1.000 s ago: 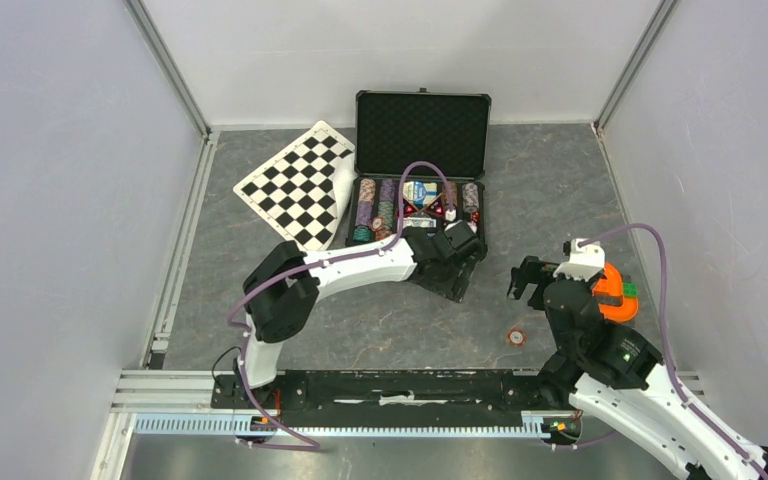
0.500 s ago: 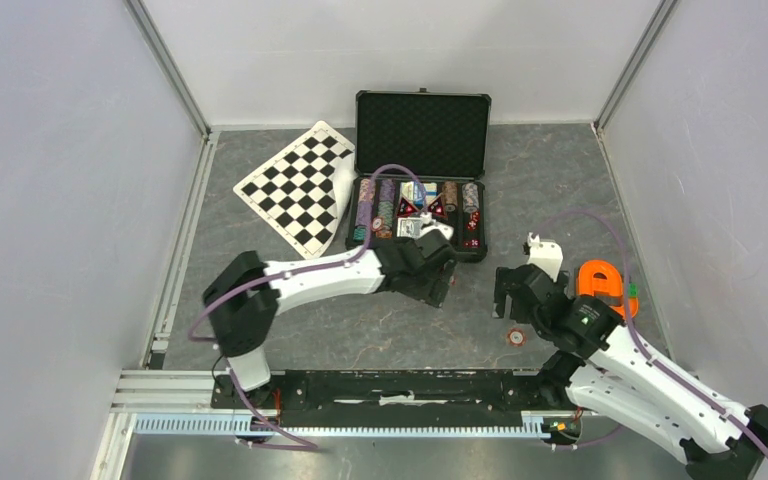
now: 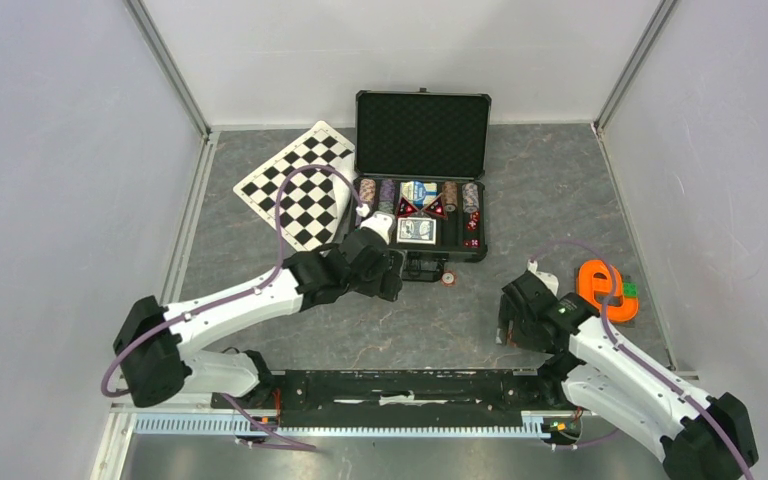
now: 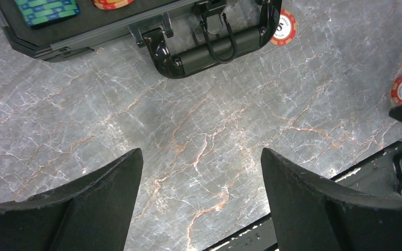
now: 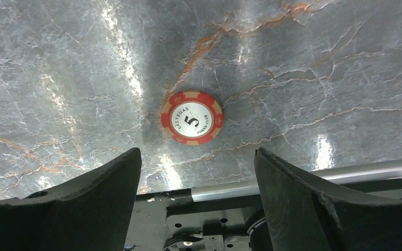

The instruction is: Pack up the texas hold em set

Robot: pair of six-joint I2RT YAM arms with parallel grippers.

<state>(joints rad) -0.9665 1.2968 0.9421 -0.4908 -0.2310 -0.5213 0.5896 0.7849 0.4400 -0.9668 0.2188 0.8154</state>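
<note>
case (image 3: 422,190): black, open at the back middle of the worktop (image 3: 540,190); foam-lined lid upright, tray flat and facing the arms
tray contents: rows of striped chips (image 3: 376,193) on edge toward the left and right, card decks (image 3: 417,229) in the middle; smaller pieces too small to name
handle (image 4: 217,44): on the near edge of the case, folded down toward the arms
loose chip (image 4: 283,27): red and cream, flat on the worktop, outside the case, just beside the right end of the handle
second loose chip (image 5: 192,117): red and cream, marked 5, flat on the worktop close to the front rail (image 5: 303,175), well apart from the case
left hand (image 4: 200,162): open, fingers spread wide, nothing between them; over bare worktop just in front of the handle
right hand (image 5: 196,157): open, fingers spread wide, pointed down at the second loose chip; chip lying free ahead of the fingertips, not gripped
checkered board (image 3: 300,192): black and white, flat on the worktop, left of the case, its right edge up against the case
orange object (image 3: 600,288): on the worktop to the right of the right hand, near the right wall
</note>
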